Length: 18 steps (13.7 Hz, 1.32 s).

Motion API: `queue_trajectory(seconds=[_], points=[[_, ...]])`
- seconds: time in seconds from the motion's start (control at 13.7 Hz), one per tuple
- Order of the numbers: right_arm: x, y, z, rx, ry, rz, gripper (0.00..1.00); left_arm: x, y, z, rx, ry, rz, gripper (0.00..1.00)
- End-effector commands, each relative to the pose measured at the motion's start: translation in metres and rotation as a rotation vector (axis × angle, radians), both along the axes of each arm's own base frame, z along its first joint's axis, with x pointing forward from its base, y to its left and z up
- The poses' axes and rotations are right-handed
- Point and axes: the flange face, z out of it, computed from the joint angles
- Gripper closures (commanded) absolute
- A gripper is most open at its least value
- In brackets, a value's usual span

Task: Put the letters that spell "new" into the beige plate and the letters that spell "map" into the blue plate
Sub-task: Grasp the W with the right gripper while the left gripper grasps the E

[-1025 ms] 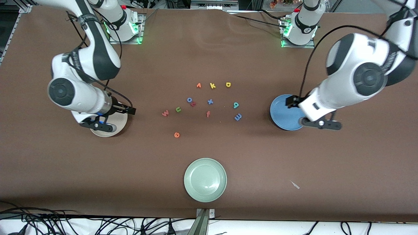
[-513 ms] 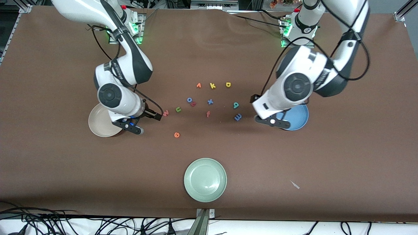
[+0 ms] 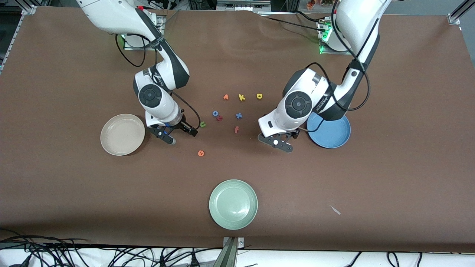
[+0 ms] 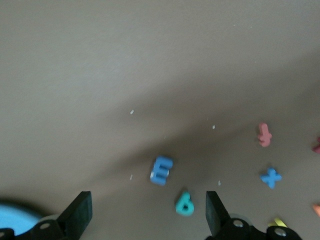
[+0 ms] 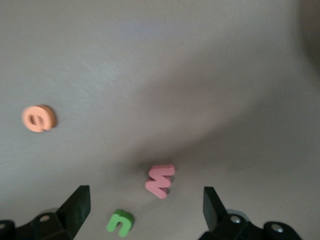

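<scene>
Nothing placed: beige plate [image 3: 122, 134] and blue plate [image 3: 330, 130] empty; left pincer [image 4: 146, 216] and right pincer [image 5: 145, 212] wide, empty, over letters.

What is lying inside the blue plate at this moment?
The visible part of the blue plate holds no letters. The left arm covers one edge of the plate, so that part cannot be checked.

No legible text beyond toy letters [image 3: 237, 115] on table [image 3: 74, 185]
</scene>
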Motion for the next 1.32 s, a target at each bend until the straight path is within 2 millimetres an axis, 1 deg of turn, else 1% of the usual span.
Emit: queue_trajectory(seconds=[0.0, 0.07, 0.22, 0.44, 0.59, 0.81, 0.88, 1.03, 1.17, 1.24], points=[[-0.010, -0.003, -0.013, 0.006, -0.010, -0.024, 0.01, -0.021, 0.006, -0.036, 0.040, -0.068, -0.130, 0.00], [-0.010, -0.003, -0.020, 0.006, -0.007, -0.024, 0.01, -0.025, 0.006, -0.043, 0.036, -0.079, -0.136, 0.00], [-0.012, -0.003, -0.031, 0.006, -0.003, -0.025, 0.08, -0.032, -0.005, -0.055, 0.031, -0.078, -0.154, 0.00], [-0.013, -0.003, -0.038, 0.003, 0.007, -0.037, 0.20, -0.033, -0.005, -0.058, 0.033, -0.074, -0.156, 0.00], [-0.014, -0.003, -0.039, 0.003, 0.009, -0.038, 0.31, -0.034, -0.008, -0.063, 0.041, -0.081, -0.172, 0.00], [-0.013, -0.003, -0.038, 0.004, 0.008, -0.040, 0.50, -0.032, -0.009, -0.062, 0.033, -0.094, -0.172, 0.00], [-0.014, -0.003, -0.040, 0.003, 0.010, -0.040, 0.52, -0.032, -0.008, -0.063, 0.034, -0.093, -0.171, 0.00], [-0.015, 0.001, -0.042, 0.004, 0.009, -0.033, 0.59, -0.032, -0.007, -0.067, 0.045, -0.093, -0.182, 0.00], [-0.016, 0.005, -0.048, 0.011, -0.002, -0.033, 0.69, -0.033, -0.008, -0.067, 0.047, -0.095, -0.187, 0.00], [-0.016, 0.007, -0.052, 0.013, -0.006, -0.033, 0.77, -0.032, -0.007, -0.068, 0.048, -0.096, -0.186, 0.00]])
